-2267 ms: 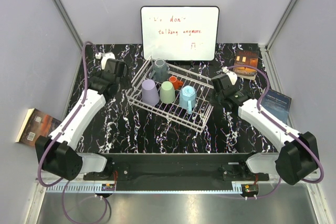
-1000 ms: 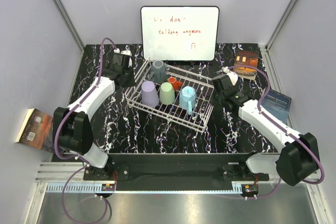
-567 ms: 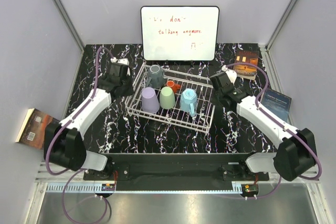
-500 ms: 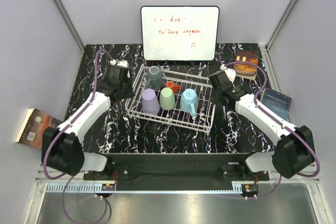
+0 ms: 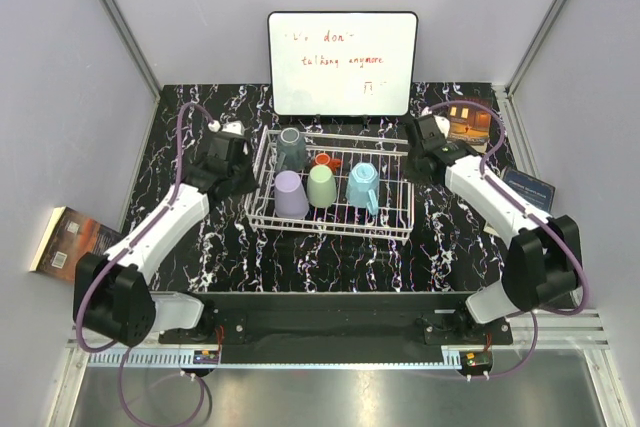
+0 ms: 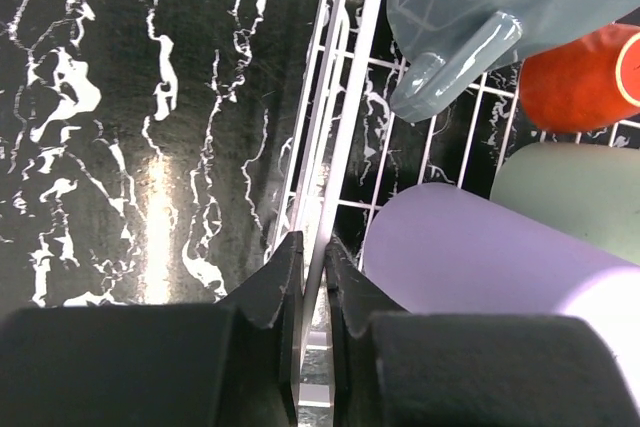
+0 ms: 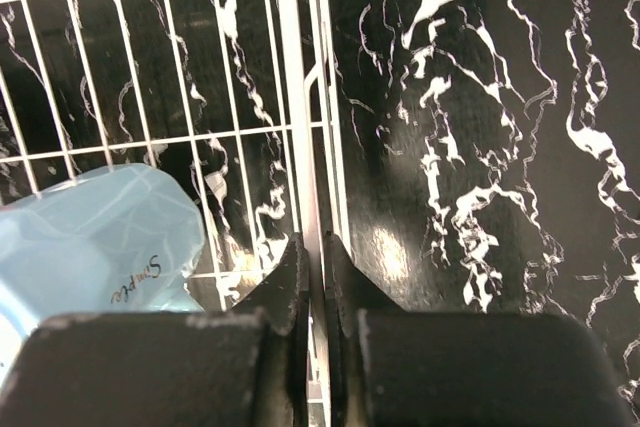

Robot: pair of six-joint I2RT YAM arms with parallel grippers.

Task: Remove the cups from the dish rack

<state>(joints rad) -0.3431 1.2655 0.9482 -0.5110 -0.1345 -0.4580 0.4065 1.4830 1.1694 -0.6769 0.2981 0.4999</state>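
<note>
The white wire dish rack [image 5: 331,230] lies mid-table, square to the edges. In it stand a dark grey cup [image 5: 292,147], a small orange cup [image 5: 322,160], a lilac cup [image 5: 291,193], a pale green cup [image 5: 322,186] and a light blue mug [image 5: 362,185]. My left gripper [image 5: 246,173] is shut on the rack's left rim wire [image 6: 345,97]; the left wrist view shows the gripper [image 6: 312,242] beside the lilac cup [image 6: 480,257]. My right gripper [image 5: 408,148] is shut on the right rim wire [image 7: 290,67], and the gripper [image 7: 311,239] is near the blue mug [image 7: 90,237].
A whiteboard [image 5: 342,62] with red writing leans at the back. A book with a lit-house cover [image 5: 468,117] and a dark blue booklet [image 5: 525,187] lie at the right. Another book [image 5: 70,237] rests off the table's left edge.
The rack has turned from a slanted lie to square with the table, with both grippers holding its rims. The right gripper swung toward the back; the left one came nearer.
</note>
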